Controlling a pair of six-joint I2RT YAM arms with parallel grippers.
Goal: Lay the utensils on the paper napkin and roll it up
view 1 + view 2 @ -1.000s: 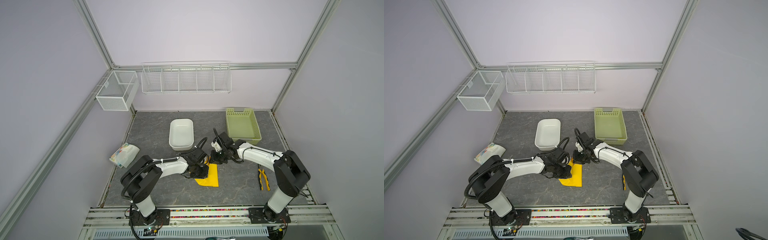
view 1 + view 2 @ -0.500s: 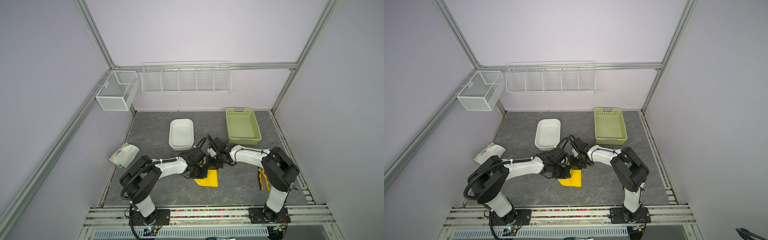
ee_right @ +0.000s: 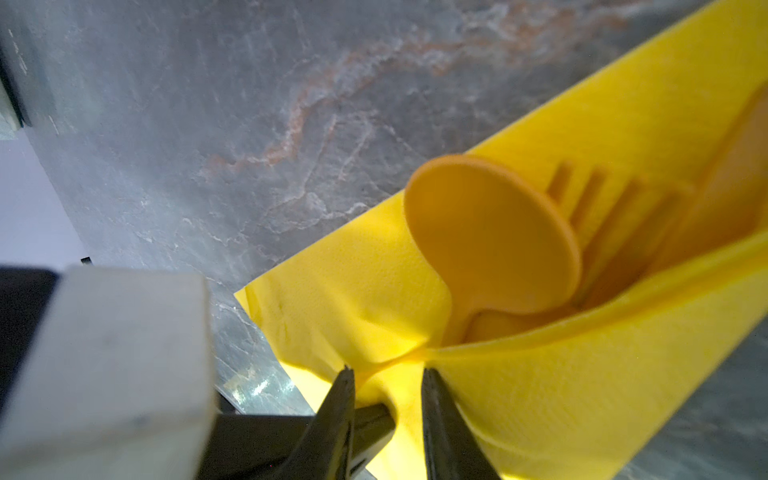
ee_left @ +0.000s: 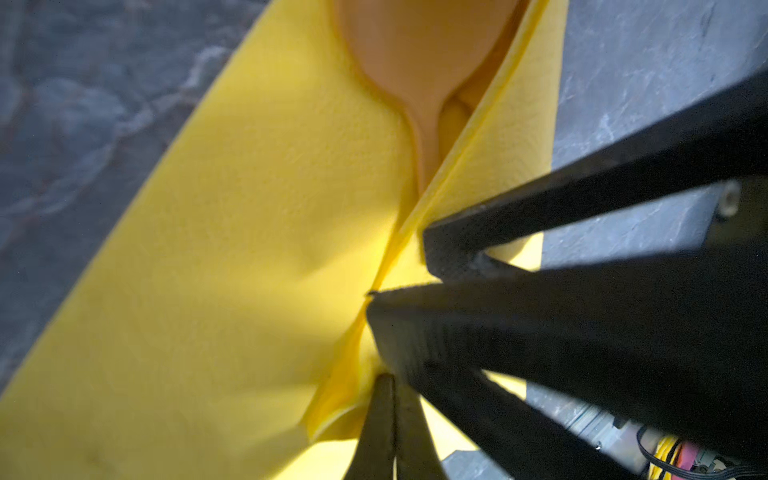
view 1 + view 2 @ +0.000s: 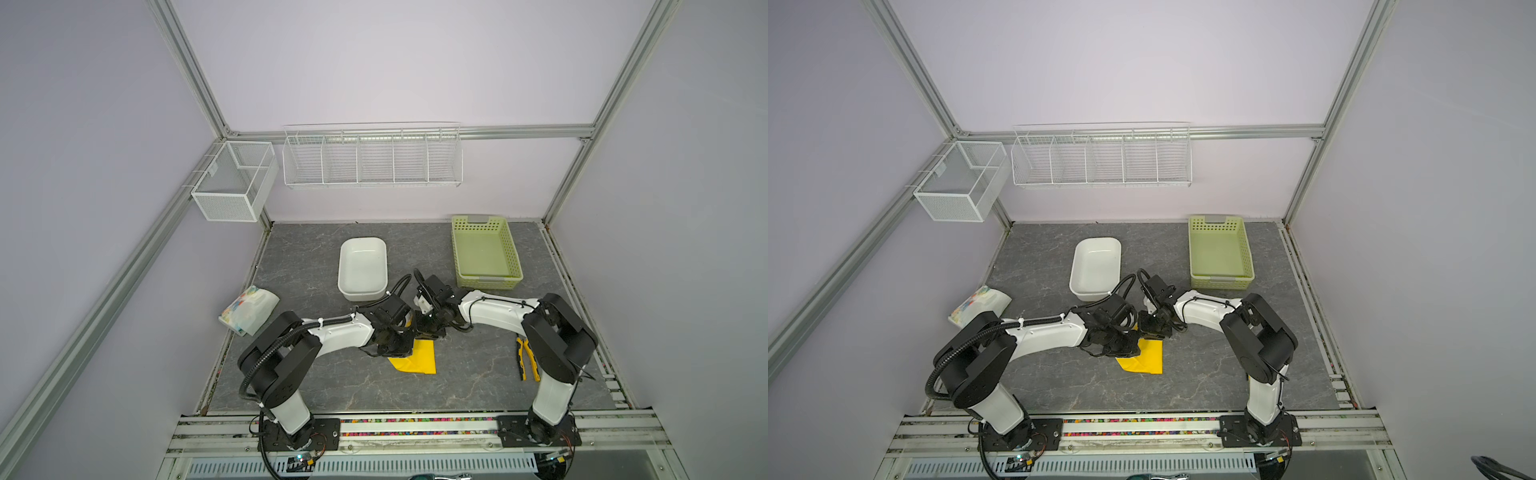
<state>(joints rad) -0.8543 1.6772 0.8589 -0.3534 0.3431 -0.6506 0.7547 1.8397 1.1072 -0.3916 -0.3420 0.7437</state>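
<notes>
Fingertips of the left gripper (image 4: 386,382) are closed tip to tip at the lifted fold of the paper napkin (image 4: 232,257). The blur hides whether any paper is caught between them. In both top views the napkin (image 5: 417,359) lies at the middle of the tabletop (image 5: 316,374), nearer the front edge than the far edge. Both wrists crowd over its far end.

Inside the fold lie the utensils: the spoon (image 3: 490,232) on top, the fork (image 3: 590,195) beside it, and what may be 1 more orange piece, too blurred to name. Their long axis runs along the fold. The handles pass under the flap towards both sets of fingers, and the heads point away.

The right gripper (image 3: 386,374) has its 2 fingers parted, with a puckered ridge of napkin standing between them and nothing clamped. Both grippers sit at the handle end, so neither is clearly nearer. By my judgement the coming roll has to turn across that axis, carrying the flap over the handles.

As for writing, the packet (image 5: 248,309) by the left edge shows colourful print too small to read. The pliers (image 5: 527,359) by the right edge show no mark that can be made out.
</notes>
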